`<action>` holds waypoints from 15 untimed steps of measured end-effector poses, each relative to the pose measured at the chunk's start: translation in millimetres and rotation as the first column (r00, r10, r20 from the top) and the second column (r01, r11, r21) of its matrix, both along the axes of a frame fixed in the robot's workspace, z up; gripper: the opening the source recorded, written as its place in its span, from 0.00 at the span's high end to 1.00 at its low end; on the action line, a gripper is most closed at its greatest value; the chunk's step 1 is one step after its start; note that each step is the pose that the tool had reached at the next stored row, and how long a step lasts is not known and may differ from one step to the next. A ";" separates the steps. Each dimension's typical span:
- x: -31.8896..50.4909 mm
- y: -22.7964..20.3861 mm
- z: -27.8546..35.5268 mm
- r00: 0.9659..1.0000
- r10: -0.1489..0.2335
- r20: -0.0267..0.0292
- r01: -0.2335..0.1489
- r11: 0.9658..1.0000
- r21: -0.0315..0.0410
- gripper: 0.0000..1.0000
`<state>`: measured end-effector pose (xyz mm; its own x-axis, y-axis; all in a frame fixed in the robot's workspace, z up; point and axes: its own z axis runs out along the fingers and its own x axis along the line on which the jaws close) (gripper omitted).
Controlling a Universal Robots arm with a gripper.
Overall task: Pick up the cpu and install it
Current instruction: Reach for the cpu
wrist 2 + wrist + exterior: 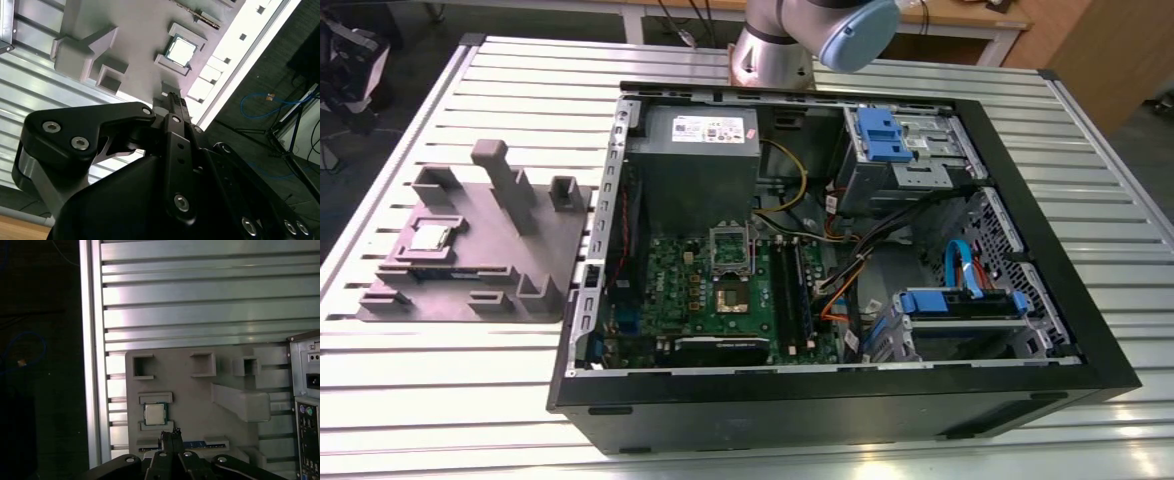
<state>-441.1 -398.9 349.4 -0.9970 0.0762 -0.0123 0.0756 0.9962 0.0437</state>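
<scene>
Slatted aluminium worktop [520,90] carrying an open black computer case [854,415] and, by its edge at the exterior view's left, a grey moulded fixture block [540,240]. I see the small square silver-topped cpu [427,236] [155,413] [180,51] seated in a recess near that block's outer edge. My black gripper [170,434] [174,97] hangs over the block, clear of the cpu, jaws together and empty.

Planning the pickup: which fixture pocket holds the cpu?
The one framed by two bars: the silvery cpu lies in it. The three square pockets look empty.
</scene>
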 end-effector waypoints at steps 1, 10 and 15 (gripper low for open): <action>-0.2 0.0 0.0 1.000 0.000 0.000 0.000 1.000 0.000 0.90; -4.2 0.0 -0.4 1.000 0.000 0.000 0.000 1.000 0.000 0.90; -5.0 0.0 -0.5 1.000 0.000 0.000 0.000 1.000 0.000 0.90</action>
<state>-446.1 -399.0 348.9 -0.9970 0.0762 -0.0124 0.0756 0.9962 0.0437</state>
